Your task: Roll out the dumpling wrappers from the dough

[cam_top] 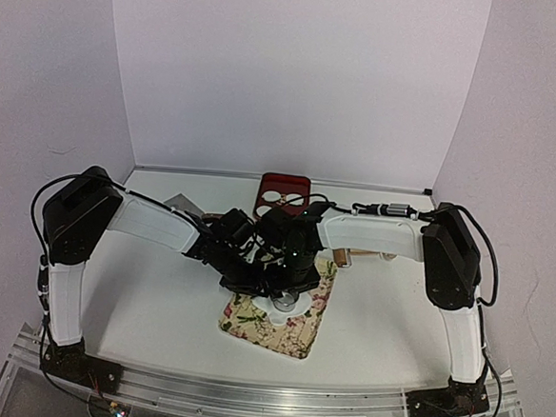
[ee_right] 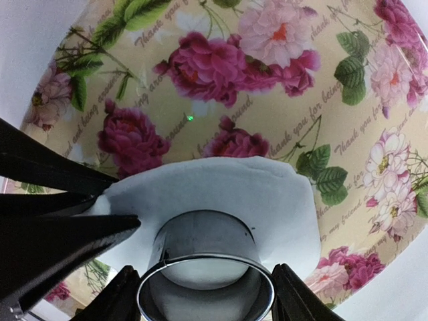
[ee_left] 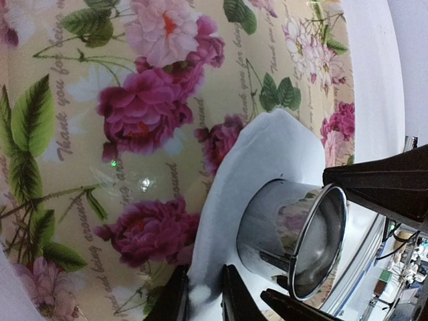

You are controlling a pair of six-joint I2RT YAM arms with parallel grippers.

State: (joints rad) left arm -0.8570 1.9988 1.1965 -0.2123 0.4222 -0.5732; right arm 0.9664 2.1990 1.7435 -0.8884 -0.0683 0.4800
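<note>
Right tool (ee_right: 206, 301) is clamped on the metal ring (ee_right: 204, 257), one finger on each outer side of it, and the ring is standing mouth-down on the dough (ee_right: 274, 194). The dough is a flat white sheet with a ragged outline, lying on the floral mat (ee_right: 200, 67) in the middle of the table (cam_top: 157, 296). You can see white through the ring, so I'd guess it's sitting right where a wrapper gets cut. I see some finished dumpling wrappers lying on the red tray at the back.

Left tool (ee_left: 204, 302) is down at the left edge of the sheet, fingers nearly together with a sliver of dough between them. Honestly can't tell if it's actually pinching or just straddling the edge.

Handling-wise, this stuff looks soft, light and floppy. It'll stretch or tear if you tug on it, and it may stick to the ring or the mat. I'd only grab it at the outer rim, well away from the ring, and hold it flat rather than lift it. The ring is stiff and shiny, so probably a bit slippery. Gripping it around the outside like this seems right.
</note>
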